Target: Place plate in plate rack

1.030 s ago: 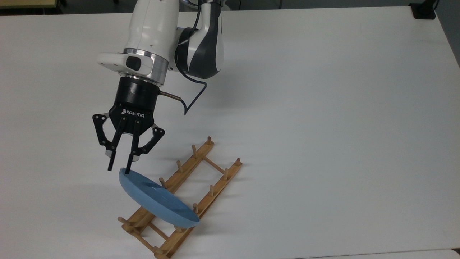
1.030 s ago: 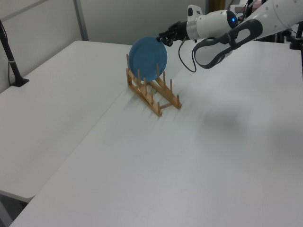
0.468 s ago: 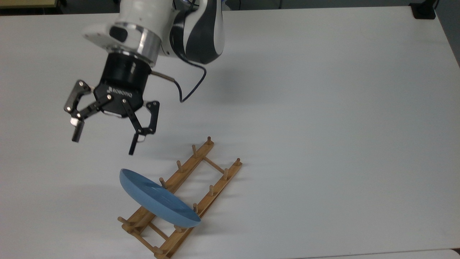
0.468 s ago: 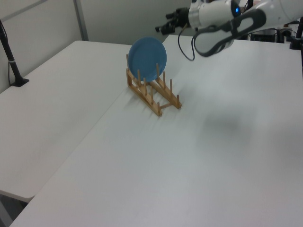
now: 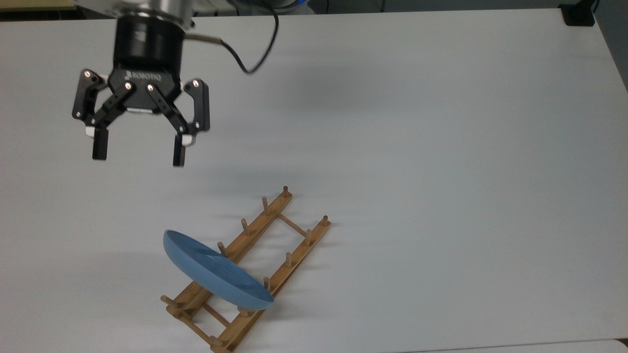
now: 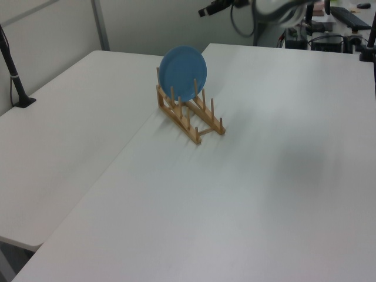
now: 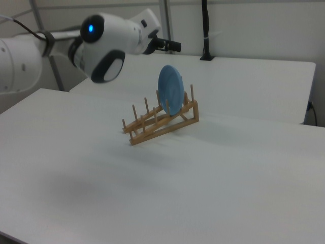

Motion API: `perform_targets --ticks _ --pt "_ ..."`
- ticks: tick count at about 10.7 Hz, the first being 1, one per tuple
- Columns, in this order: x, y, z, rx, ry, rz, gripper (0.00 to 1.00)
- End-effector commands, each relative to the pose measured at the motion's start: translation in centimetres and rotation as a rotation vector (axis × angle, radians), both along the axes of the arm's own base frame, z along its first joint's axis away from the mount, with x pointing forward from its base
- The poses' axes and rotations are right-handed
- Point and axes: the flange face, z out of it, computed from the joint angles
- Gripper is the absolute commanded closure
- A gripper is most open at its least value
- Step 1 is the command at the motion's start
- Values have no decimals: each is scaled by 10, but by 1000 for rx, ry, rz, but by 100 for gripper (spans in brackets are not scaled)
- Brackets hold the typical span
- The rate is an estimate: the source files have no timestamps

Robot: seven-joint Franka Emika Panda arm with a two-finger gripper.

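Taking the plate rack (image 5: 245, 272) as my landmark: it lies flat on the white worktop (image 5: 441, 147), its two long rails running on a diagonal in the top view, from the top view's lower left up toward the top view's right. The plate (image 5: 216, 272) stands on edge in the rack's end slots, at the end nearest the bottom of the top view, held between upright pegs and leaning a little off vertical. It is round, shallow and glossy light blue, with a raised rim, and crosses both rails. In the left view the plate (image 6: 183, 73) shows its full disc above the rack (image 6: 189, 115); in the right view the plate (image 7: 170, 96) looks narrow, nearly edge-on.

Beyond the rack, up and toward the top view's left, my tool (image 5: 138, 156) hangs well apart from the plate, fingers spread wide and holding nothing. I judge the placing done; the next move only needs to stay off that rim.
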Motion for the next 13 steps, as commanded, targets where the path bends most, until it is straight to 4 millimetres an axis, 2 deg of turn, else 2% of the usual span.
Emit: perform_targets --ticks 1,2,4,7,8,9,11,13 --pt "-58 -23 50 63 318 154 0" --pt "-80 -29 58 80 453 202 0" --pt "-131 -32 80 219 672 206 0" --pt "-211 -12 114 240 966 164 0" --pt "-227 -4 120 256 1025 93 0" --pt "-231 3 118 255 1066 42 0" --pt "-222 12 110 187 1084 3 0" --pt "-206 11 115 187 975 -20 0"
